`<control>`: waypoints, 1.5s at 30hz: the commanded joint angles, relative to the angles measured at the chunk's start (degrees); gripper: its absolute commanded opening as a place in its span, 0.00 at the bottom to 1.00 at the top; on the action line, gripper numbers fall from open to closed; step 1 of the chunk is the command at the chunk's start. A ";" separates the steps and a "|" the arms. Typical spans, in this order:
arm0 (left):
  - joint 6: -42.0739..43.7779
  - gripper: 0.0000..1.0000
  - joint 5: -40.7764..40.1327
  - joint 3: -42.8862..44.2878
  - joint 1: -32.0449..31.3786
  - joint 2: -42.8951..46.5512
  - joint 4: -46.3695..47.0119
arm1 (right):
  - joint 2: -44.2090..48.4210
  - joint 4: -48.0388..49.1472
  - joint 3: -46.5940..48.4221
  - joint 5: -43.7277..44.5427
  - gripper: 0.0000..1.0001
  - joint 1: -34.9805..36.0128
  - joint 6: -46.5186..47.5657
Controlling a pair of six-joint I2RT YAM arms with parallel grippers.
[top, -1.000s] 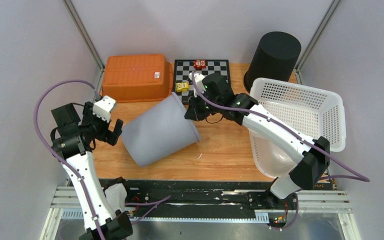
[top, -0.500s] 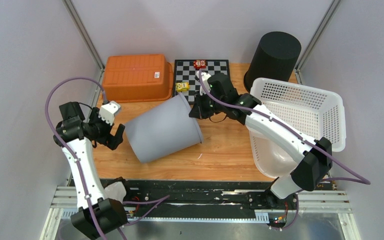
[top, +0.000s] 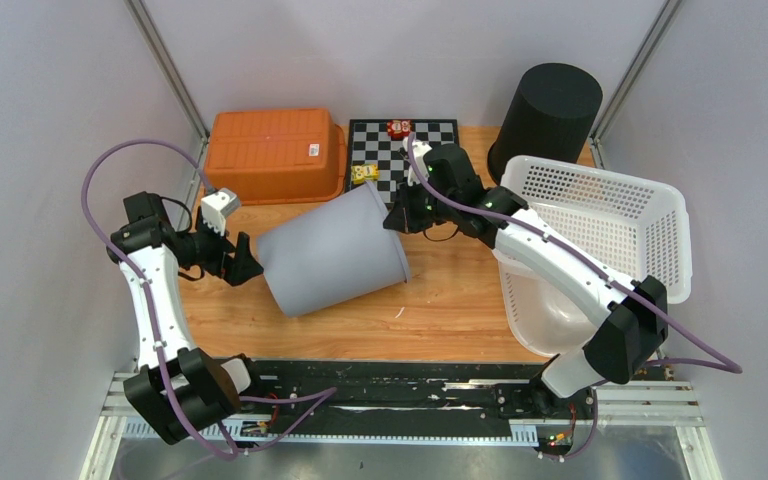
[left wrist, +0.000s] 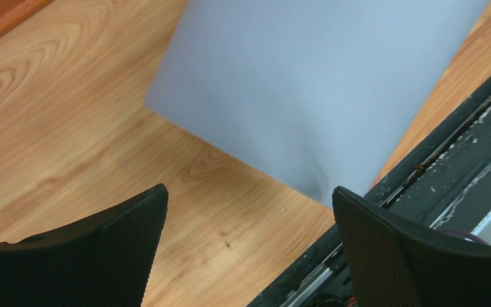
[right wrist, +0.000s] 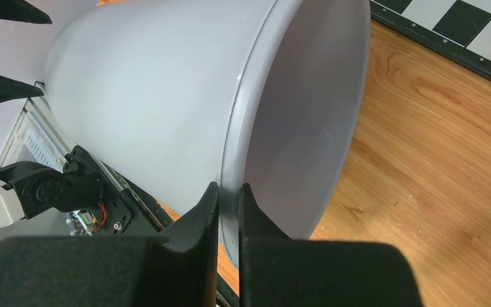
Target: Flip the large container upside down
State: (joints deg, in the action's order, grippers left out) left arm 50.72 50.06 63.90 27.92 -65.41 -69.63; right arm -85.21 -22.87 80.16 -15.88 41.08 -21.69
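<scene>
The grey container lies on its side in the middle of the wooden worktop, just in front of the orange tub. Its open mouth faces right and a little towards the back, and its closed base points left. From here I cannot tell whether the base rests on the wood or sits slightly off it.

The right gripper is at the top of the mouth. Its fingers are pinched together on the rim, one outside the wall and one inside. The wrist view shows the thin grey edge caught tight between them.

The left gripper sits well above the wood, just beside the base. Its jaws are spread wide, pointing at the container and holding nothing. Its own camera shows bare wood between the fingertips and the grey wall beyond them.

Behind the right arm lies a chessboard with a few small pieces on it. A black bin stands mouth down in the far right corner. A white basket sits tilted along the right side.
</scene>
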 commanded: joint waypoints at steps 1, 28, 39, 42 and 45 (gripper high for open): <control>3.73 1.00 8.19 1.80 0.20 -0.38 -4.27 | 0.32 1.93 -0.45 -0.56 0.02 -0.82 -1.03; 14.58 1.00 15.16 4.40 0.16 -12.39 -21.70 | -1.27 3.54 0.58 -3.55 0.02 -1.10 -1.94; 9.91 1.00 15.01 4.89 0.19 -6.61 -19.53 | -3.03 4.10 3.31 -3.81 0.27 -1.34 -1.84; 9.08 1.00 14.87 4.74 0.20 -6.48 -18.88 | -4.27 4.32 4.31 -2.31 0.36 -1.31 0.08; 9.20 1.00 14.84 4.79 0.14 -6.79 -19.05 | -5.75 4.42 5.86 -1.11 0.43 -1.30 1.80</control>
State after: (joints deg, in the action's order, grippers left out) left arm 60.80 62.85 67.75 28.05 -72.58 -88.66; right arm -89.17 -19.97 83.05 -18.46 39.97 -22.33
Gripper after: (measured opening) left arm 0.997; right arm 0.398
